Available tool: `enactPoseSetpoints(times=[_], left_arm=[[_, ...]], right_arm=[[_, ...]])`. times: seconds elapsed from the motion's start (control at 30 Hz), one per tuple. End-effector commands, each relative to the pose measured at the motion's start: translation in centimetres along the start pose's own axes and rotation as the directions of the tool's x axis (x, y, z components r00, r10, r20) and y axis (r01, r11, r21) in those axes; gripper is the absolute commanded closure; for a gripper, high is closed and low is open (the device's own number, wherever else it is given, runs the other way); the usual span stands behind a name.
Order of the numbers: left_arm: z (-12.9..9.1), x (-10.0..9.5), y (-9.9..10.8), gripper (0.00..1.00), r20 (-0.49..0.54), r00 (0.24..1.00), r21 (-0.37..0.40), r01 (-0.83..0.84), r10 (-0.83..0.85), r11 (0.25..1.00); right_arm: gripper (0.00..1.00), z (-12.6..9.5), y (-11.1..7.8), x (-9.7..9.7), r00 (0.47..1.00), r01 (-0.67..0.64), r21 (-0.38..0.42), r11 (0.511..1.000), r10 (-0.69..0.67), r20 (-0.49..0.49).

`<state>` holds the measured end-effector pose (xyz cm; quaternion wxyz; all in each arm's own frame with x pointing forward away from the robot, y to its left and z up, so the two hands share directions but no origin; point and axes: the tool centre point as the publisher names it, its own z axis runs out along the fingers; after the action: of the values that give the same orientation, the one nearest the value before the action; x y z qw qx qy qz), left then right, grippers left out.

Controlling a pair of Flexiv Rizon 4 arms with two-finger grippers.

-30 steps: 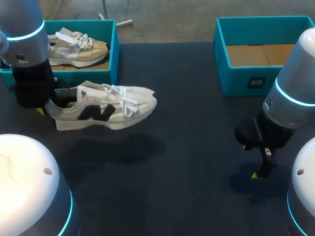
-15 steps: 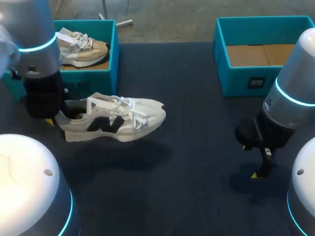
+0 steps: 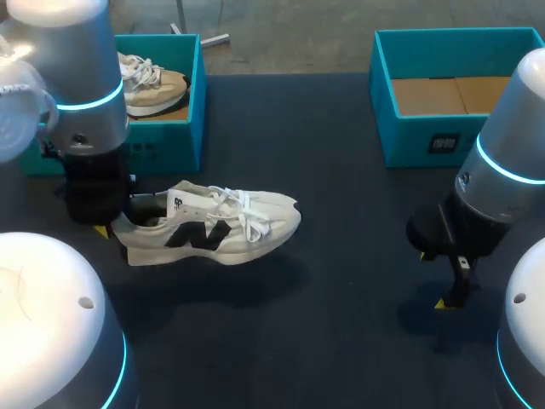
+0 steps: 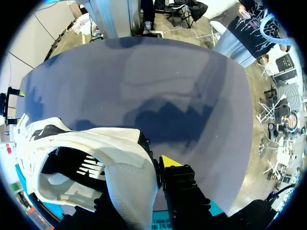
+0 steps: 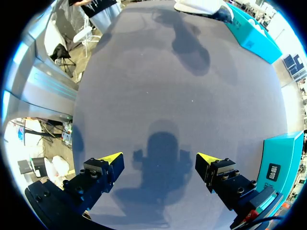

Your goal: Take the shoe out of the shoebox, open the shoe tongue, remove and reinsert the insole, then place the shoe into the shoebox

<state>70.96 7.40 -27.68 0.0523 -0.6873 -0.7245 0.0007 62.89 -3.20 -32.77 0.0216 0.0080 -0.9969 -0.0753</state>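
A white shoe (image 3: 213,226) with a black side mark hangs just above the dark table, toe pointing right, casting a shadow beneath. My left gripper (image 3: 113,223) is shut on its heel; in the left wrist view the heel collar (image 4: 129,177) sits between the fingers, with one yellow tip (image 4: 169,162) showing outside. The shoe's opening (image 4: 72,167) faces the camera. The left shoebox (image 3: 197,94) stands behind it. My right gripper (image 3: 451,294) hovers low at the right, open and empty (image 5: 160,165). The shoe (image 5: 201,7) shows far ahead of it.
The teal left shoebox holds a second, tan shoe (image 3: 149,81). Another teal box (image 3: 443,141) (image 5: 276,167) with a cardboard floor stands at the back right, seen beside the right gripper. Dark tabletop (image 3: 341,281) spreads between the arms.
My left arm has carried the shoe to the right and toward the table's front, away from the left shoebox. The right arm has stayed still.
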Motion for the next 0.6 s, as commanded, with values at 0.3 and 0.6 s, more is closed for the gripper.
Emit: enactPoseSetpoints(times=[0.3, 0.6], left_arm=[[0.2, -0.2, -0.1, 1.0, -0.007, 1.0, -0.009, -0.003, 0.003, 1.0], [2.9, -2.1, -2.5, 1.0, -0.006, 1.0, 0.002, 0.004, -0.004, 1.0]], right_arm=[[0.0, 0.1, 0.0, 0.1, 1.0, 0.0, 0.001, 1.0, 0.0, 0.002], [0.0, 0.1, 0.0, 0.1, 1.0, 0.0, 0.001, 1.0, 0.0, 0.002]])
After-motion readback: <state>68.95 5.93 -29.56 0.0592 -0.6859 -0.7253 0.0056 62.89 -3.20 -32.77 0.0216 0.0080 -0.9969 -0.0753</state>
